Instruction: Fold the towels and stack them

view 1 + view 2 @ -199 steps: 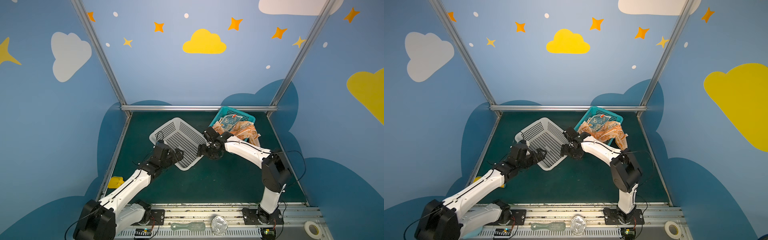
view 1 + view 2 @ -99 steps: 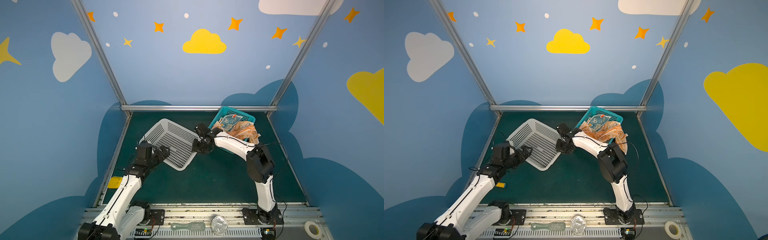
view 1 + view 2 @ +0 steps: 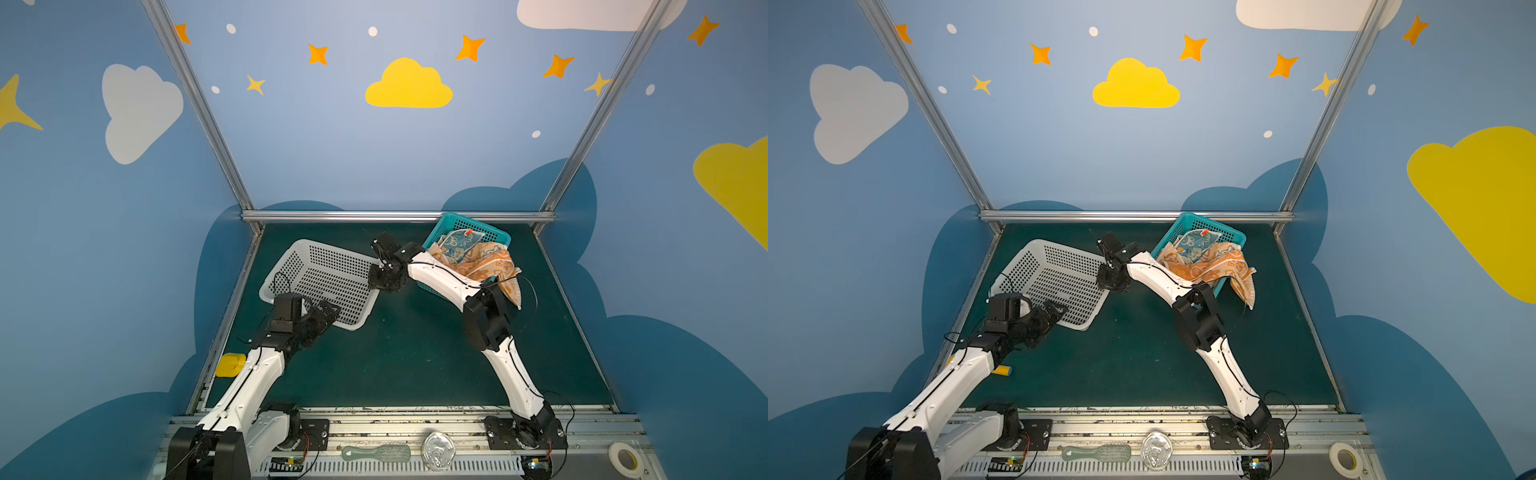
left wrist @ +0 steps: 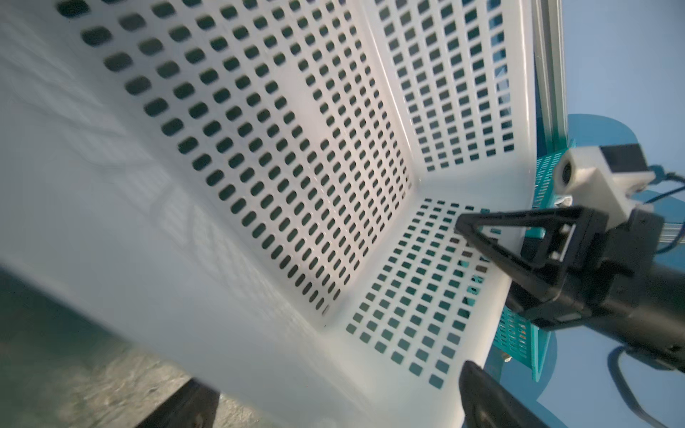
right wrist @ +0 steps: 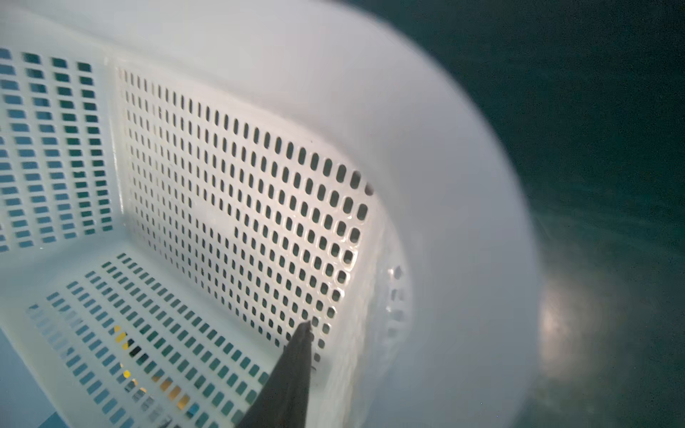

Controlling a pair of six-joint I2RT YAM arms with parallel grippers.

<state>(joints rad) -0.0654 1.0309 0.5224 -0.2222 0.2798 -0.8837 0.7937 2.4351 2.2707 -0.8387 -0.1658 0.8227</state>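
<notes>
The towels lie crumpled in a teal basket at the back right. An orange one hangs over its rim and a blue one lies on top. My right gripper is part open astride the right wall of a tilted white perforated basket, with one finger inside. My left gripper stands open astride that basket's near rim.
A yellow block lies at the mat's left edge. On the front rail lie a brush, a round metal lid and a tape roll. An aluminium bar bounds the back.
My right gripper has partly closed around the white basket's wall. The basket has slid left and toward the back. My left arm has drawn back to the left, its gripper still open.
</notes>
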